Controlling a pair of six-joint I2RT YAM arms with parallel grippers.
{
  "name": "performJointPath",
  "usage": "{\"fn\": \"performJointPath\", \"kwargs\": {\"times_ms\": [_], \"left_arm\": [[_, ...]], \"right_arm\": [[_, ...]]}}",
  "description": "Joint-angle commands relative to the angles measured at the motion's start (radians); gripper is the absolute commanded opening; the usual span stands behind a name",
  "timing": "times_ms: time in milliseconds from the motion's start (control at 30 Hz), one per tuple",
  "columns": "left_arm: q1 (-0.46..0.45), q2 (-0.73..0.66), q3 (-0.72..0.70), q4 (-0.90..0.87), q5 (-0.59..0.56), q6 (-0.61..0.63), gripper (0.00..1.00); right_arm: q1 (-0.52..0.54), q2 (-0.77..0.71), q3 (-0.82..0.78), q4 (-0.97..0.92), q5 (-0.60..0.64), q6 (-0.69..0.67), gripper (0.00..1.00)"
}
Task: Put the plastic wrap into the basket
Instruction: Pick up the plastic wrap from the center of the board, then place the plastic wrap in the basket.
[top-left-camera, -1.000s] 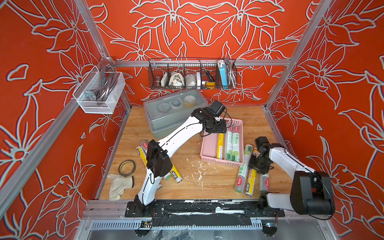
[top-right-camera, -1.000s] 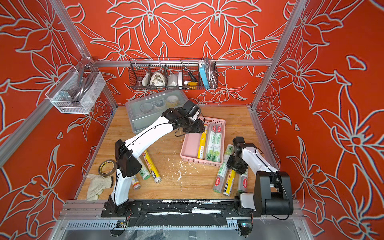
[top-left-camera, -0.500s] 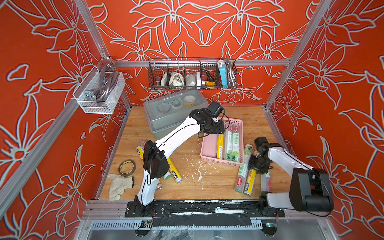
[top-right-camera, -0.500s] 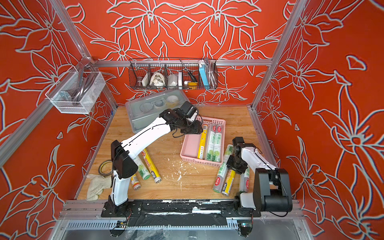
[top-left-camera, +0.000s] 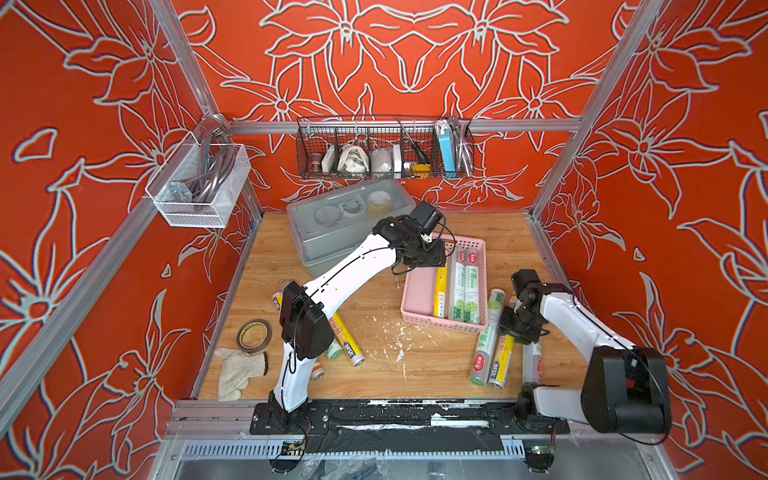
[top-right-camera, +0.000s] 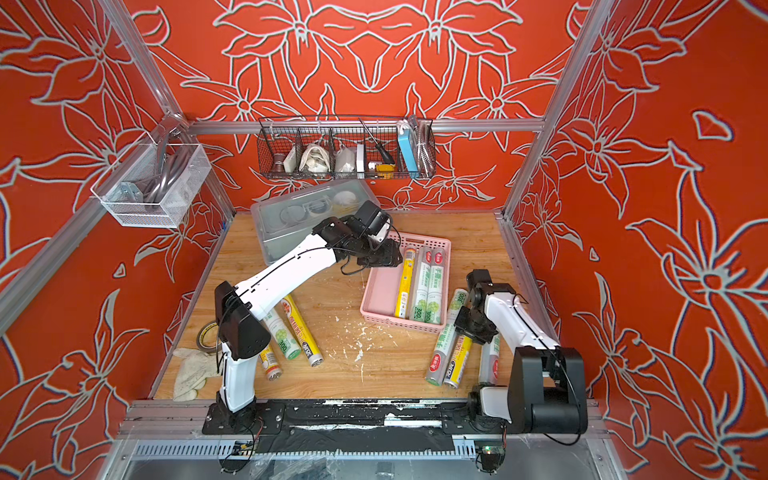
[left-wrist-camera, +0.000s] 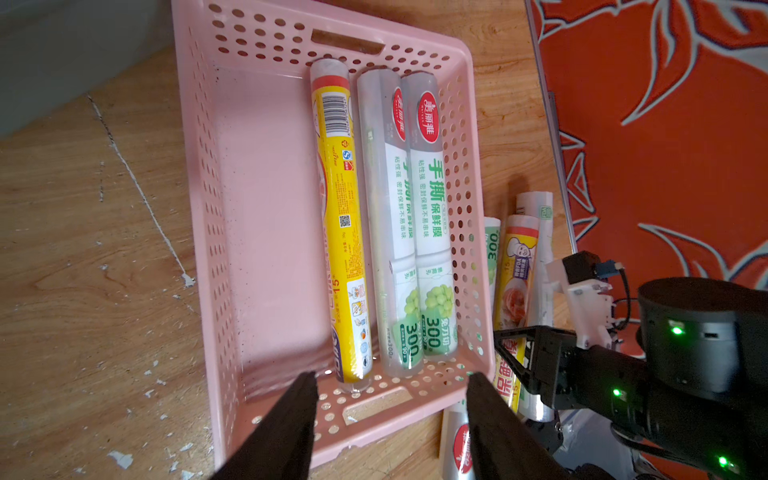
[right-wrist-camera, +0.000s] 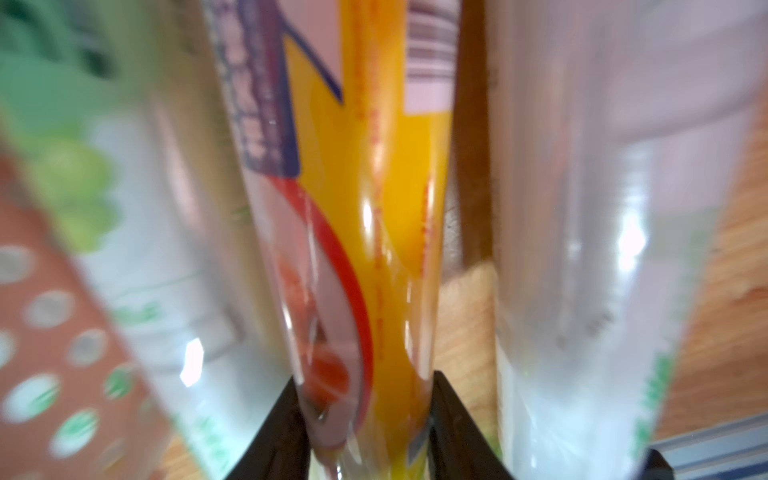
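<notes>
The pink basket lies mid-table and holds a yellow roll of plastic wrap and two white-green rolls. My left gripper hovers over the basket's far end, open and empty. To the right of the basket, three more rolls lie on the wood. My right gripper is shut on the middle one, a yellow roll. That roll sits between two white-green rolls. More rolls lie by the left arm's base.
A brown tape ring and a white glove lie at the front left. A grey lidded box stands behind the basket. A black wire basket and a white mesh basket hang on the walls.
My right gripper's fingers have closed in onto the yellow roll. The left arm has barely moved above the basket.
</notes>
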Motion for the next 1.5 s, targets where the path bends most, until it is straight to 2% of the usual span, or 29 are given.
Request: {"fn": "performJointPath", "kwargs": {"times_ms": [0, 300, 467, 633, 800, 1033, 1267, 1467], "left_arm": [[0.009, -0.064, -0.016, -0.001, -0.016, -0.012, 0.59], [0.023, -0.161, -0.091, -0.011, -0.045, -0.022, 0.59], [0.048, -0.259, -0.184, -0.008, -0.061, -0.028, 0.59], [0.081, -0.398, -0.313, -0.005, -0.111, -0.023, 0.58], [0.128, -0.582, -0.464, 0.018, -0.152, -0.032, 0.58], [0.148, -0.752, -0.526, -0.02, -0.257, -0.007, 0.58], [0.15, -0.841, -0.584, -0.056, -0.317, 0.009, 0.58], [0.151, -0.865, -0.607, -0.065, -0.321, 0.0, 0.59]], "right_arm": [[-0.004, -0.059, 0.074, -0.12, 0.057, -0.022, 0.28], [0.021, -0.094, 0.36, -0.292, 0.046, -0.043, 0.23], [0.092, -0.001, 0.575, -0.343, 0.039, -0.046, 0.22], [0.159, 0.11, 0.72, -0.343, 0.022, -0.05, 0.22], [0.195, 0.218, 0.806, -0.309, -0.02, -0.036, 0.21], [0.252, 0.395, 0.907, -0.224, -0.105, 0.025, 0.21], [0.316, 0.564, 1.008, -0.158, -0.148, 0.065, 0.21], [0.351, 0.665, 1.067, -0.137, -0.171, 0.093, 0.21]]}}
